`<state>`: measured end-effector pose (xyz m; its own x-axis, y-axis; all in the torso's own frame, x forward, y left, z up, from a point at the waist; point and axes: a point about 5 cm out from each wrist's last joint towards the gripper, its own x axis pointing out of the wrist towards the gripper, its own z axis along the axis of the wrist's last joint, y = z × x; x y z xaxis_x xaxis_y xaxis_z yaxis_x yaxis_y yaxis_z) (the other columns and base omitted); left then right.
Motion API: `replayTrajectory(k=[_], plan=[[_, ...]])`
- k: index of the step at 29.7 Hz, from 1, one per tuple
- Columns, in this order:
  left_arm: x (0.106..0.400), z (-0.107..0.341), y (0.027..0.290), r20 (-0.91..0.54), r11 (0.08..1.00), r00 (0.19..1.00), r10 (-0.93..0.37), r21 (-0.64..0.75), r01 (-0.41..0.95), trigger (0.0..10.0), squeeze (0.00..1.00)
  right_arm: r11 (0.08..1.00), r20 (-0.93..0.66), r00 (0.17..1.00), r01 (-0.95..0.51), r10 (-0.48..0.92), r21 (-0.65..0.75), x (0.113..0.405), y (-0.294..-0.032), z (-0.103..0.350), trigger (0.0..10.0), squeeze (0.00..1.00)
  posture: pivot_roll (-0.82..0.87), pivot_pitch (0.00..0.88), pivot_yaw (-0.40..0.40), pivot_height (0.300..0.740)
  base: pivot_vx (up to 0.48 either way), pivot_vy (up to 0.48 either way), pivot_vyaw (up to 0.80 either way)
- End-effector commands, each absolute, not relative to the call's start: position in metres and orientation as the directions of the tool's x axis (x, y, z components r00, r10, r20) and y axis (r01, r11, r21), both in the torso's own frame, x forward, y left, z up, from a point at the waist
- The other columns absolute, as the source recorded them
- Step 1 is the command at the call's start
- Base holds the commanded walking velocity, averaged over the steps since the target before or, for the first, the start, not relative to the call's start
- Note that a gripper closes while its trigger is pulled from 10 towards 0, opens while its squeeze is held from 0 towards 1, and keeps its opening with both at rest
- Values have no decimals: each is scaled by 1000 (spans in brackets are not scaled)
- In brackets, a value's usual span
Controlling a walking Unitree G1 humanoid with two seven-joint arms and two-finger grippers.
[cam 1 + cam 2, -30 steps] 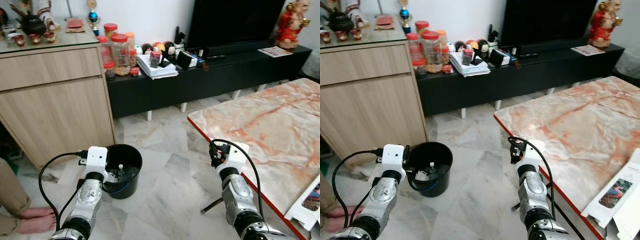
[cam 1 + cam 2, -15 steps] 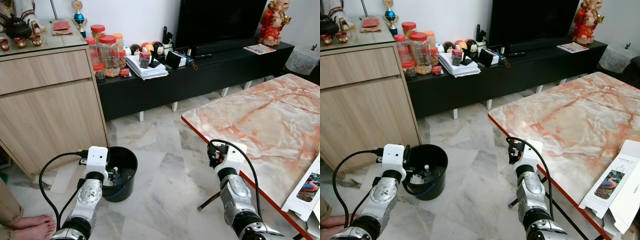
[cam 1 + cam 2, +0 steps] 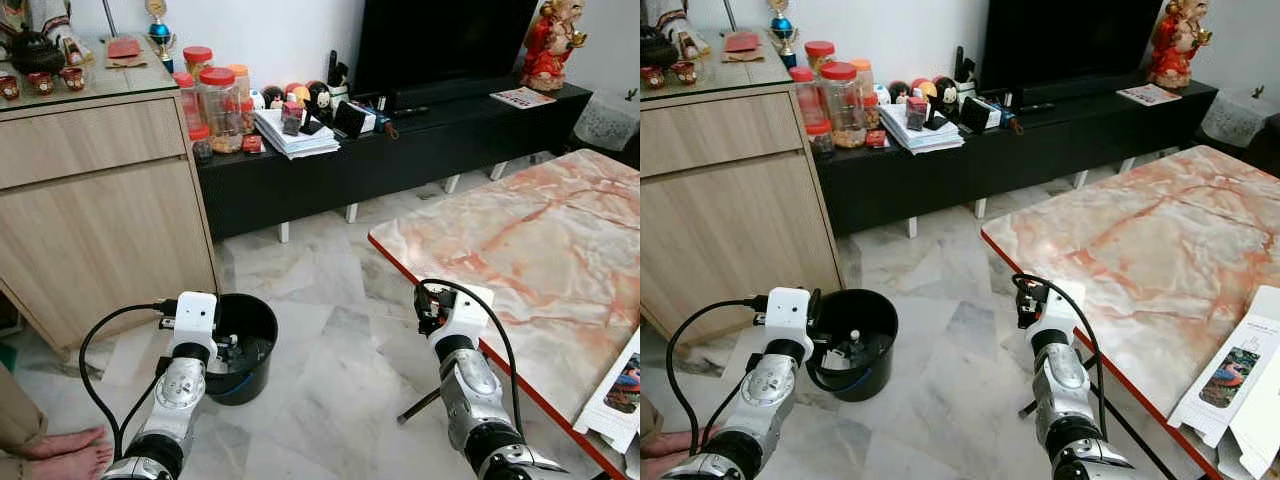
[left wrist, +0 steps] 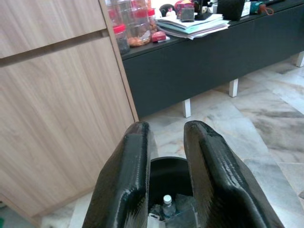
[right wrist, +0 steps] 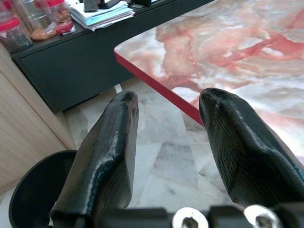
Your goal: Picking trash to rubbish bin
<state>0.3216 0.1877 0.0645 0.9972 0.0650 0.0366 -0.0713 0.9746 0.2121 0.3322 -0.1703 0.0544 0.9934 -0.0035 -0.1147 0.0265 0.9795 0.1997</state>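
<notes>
A black rubbish bin (image 3: pixel 248 340) stands on the marble floor beside the wooden cabinet. It holds a small plastic bottle (image 4: pixel 166 201) and other scraps. My left gripper (image 4: pixel 166 130) is held well above the bin and short of it, open, with nothing between its fingers. My right gripper (image 5: pixel 168 97) is held low in front of the marble table's red edge (image 3: pixel 440 305), open and empty. A white printed carton (image 3: pixel 1238 372) lies on the table at the far right.
A wooden cabinet (image 3: pixel 100 210) stands at the left. A long black TV bench (image 3: pixel 400 150) with jars and papers runs along the wall. The marble table (image 3: pixel 540 250) takes up the right side. A person's bare foot (image 3: pixel 45 450) rests at the lower left.
The camera has swung a little, shifting the whole scene. Both arms keep their pose, and the bin stays in place on the floor.
</notes>
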Motion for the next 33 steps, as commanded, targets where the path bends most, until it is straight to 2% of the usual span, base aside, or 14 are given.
replayTrajectory(k=[1,18,24,30,33], plan=[[324,69,183,64,976,997,47,211,-60,10000,0,981,-105,994,32,-12,191,332,-174,56,10000,0,-3,10,-55,740,0,0,-781],[333,78,175,81,980,996,29,195,-44,10000,0,982,-70,996,70,-59,175,335,-189,64,10000,0,-40,0,-44,740,0,0,-781],[334,81,176,94,974,995,40,219,-60,10000,0,983,-66,997,46,-35,180,337,-181,65,10000,0,-12,0,-56,740,0,0,-781],[334,86,187,120,969,991,60,230,-87,10000,0,981,-49,999,4,6,192,343,-165,71,10000,0,27,0,-46,740,0,-406,-781],[334,87,189,127,967,990,58,238,-87,10000,0,980,-41,999,4,4,197,345,-163,73,10000,0,29,0,-38,740,0,0,-781]])
